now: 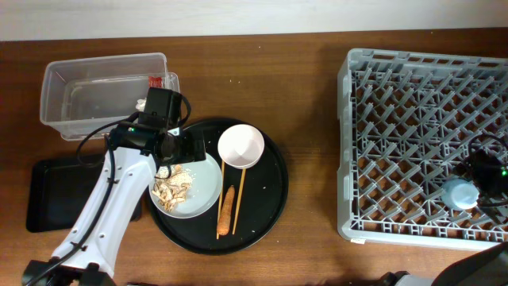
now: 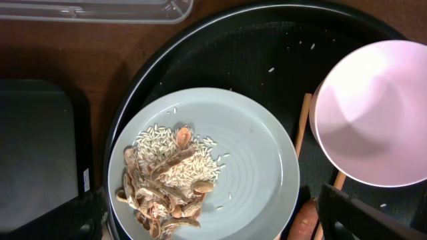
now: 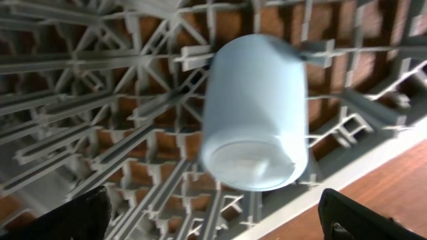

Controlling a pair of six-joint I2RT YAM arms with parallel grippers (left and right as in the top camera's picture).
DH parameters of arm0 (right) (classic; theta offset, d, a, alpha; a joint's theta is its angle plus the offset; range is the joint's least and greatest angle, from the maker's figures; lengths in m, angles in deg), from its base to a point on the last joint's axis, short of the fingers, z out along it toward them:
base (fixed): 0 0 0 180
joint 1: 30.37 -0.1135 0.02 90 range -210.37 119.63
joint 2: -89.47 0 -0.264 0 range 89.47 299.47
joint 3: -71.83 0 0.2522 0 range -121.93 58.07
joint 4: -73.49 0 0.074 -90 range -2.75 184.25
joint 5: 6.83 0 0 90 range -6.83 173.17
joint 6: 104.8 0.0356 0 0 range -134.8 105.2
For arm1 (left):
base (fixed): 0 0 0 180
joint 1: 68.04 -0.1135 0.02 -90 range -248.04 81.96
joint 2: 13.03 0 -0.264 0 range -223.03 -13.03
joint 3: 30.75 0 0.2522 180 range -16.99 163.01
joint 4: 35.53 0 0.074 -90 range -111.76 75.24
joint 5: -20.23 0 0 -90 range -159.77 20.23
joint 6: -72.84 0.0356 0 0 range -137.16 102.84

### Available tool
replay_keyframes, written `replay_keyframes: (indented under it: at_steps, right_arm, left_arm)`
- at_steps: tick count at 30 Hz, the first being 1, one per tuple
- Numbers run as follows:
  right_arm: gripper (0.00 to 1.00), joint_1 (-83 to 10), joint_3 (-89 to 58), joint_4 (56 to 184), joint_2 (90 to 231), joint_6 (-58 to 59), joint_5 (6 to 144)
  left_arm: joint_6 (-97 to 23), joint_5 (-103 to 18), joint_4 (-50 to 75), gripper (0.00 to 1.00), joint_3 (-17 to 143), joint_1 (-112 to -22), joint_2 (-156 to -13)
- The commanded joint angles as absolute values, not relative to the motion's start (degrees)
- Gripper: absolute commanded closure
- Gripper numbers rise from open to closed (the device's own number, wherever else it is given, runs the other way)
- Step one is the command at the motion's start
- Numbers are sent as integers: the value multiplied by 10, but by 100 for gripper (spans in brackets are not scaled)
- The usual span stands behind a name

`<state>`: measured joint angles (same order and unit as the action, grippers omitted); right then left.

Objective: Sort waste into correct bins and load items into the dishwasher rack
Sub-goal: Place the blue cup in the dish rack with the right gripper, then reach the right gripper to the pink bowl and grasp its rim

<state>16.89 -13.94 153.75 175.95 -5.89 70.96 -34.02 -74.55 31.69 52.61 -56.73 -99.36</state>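
Observation:
The pale plate (image 1: 202,179) lies on the round black tray (image 1: 270,191) with beige food scraps (image 1: 171,189) on it. My left gripper (image 1: 176,155) hangs open and empty over the plate (image 2: 253,167) and scraps (image 2: 167,180). The white bowl (image 1: 240,147) (image 2: 373,113), chopsticks (image 1: 240,191) (image 2: 303,123) and orange carrot (image 1: 226,210) (image 2: 303,223) lie beside the plate. The red wrapper (image 1: 163,80) is at the clear tub (image 1: 103,91). The light-blue cup (image 1: 459,193) (image 3: 257,110) stands upside down in the grey rack (image 1: 413,119) (image 3: 100,100). My right gripper (image 1: 476,189) (image 3: 217,227) is open beside it. White rice grains show on the plate.
The shallow black rectangular tray (image 1: 55,195) (image 2: 33,147) lies left of the round tray, below the clear tub (image 2: 100,10). The rack's front rim and the brown table (image 3: 393,193) show beyond the cup.

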Motion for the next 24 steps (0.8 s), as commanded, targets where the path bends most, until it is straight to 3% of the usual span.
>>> replay_keyframes:
  at_steps: [1,4,11,16,24]
  right_arm:
    - [1,158,-152,1541,1755,-74,643]
    - [0,99,-175,1542,1733,-97,618]
    - [7,-244,-213,1469,1724,-111,612]
    - [11,-432,-213,1372,1770,-19,683]
    - [19,-573,-213,1266,1924,82,734]
  left_arm:
    - [-333,-752,320,1,528,-570,-982]
    - [-333,-752,320,1,527,-570,-982]
    - [-333,-752,328,1,528,-573,-982]
    - [-339,-752,345,1,528,-620,-982]
    - [-342,-752,367,1,527,-683,-982]
